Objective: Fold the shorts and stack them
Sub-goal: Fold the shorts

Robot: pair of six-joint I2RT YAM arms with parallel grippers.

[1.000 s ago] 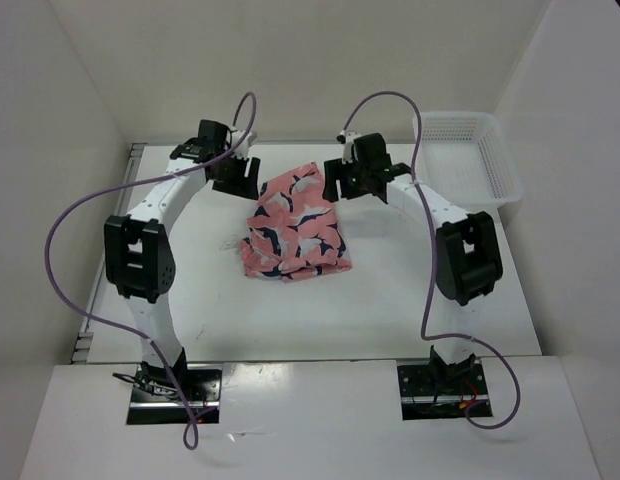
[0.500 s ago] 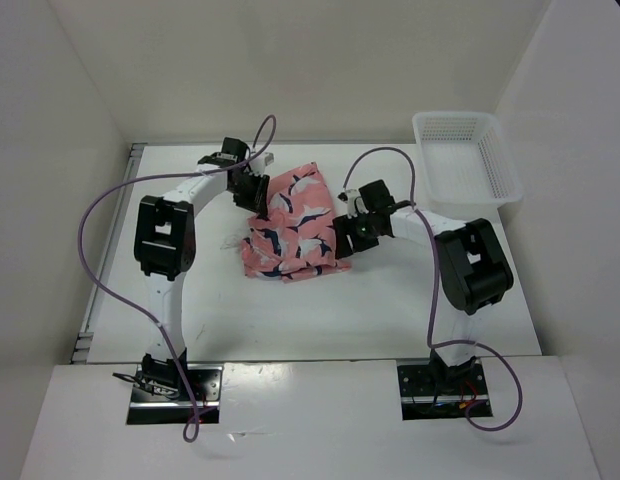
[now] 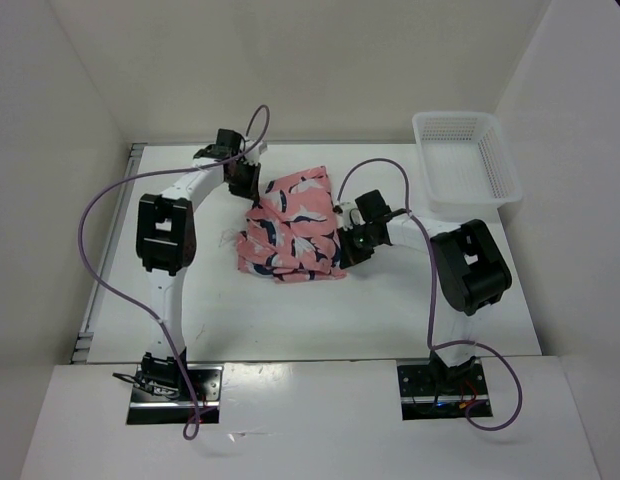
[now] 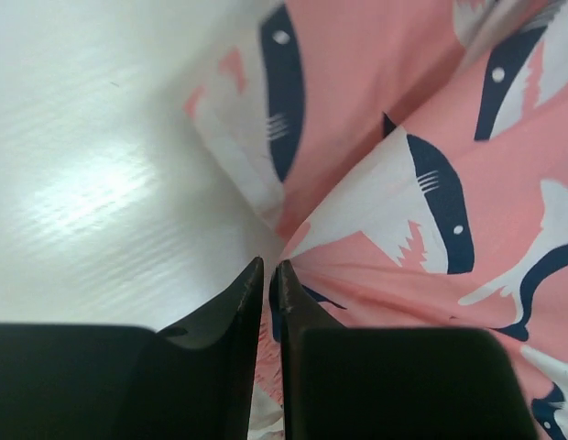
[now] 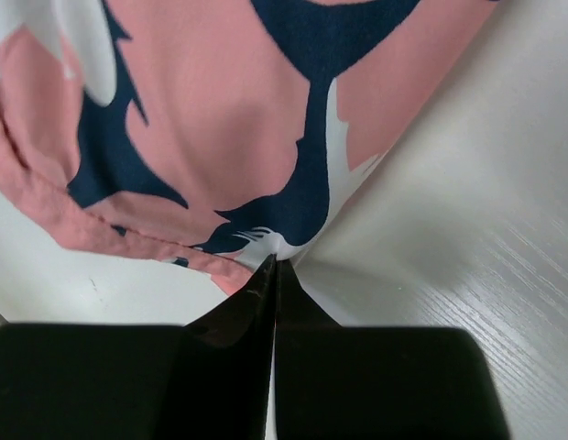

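Observation:
The shorts (image 3: pixel 290 228), salmon pink with navy-and-white sharks, lie crumpled in the middle of the white table. At their far left corner my left gripper (image 3: pixel 248 186) is down on the cloth. In the left wrist view its jaws (image 4: pixel 268 268) stand nearly together with a fold of the shorts (image 4: pixel 376 137) pinched between them. My right gripper (image 3: pixel 343 246) sits at the near right edge of the shorts. The right wrist view shows it (image 5: pixel 273 264) shut, its tips nipping the hem of the shorts (image 5: pixel 229 119).
A white mesh basket (image 3: pixel 465 160) stands at the back right corner. Purple cables loop above both arms. Bare white table (image 3: pixel 290 310) lies in front of the shorts, with walls close on the left, back and right.
Both arms dropped from above the far edge onto the shorts' edges, the right one coming nearer. Both grippers closed from wide open onto the cloth, which bunched slightly leftward.

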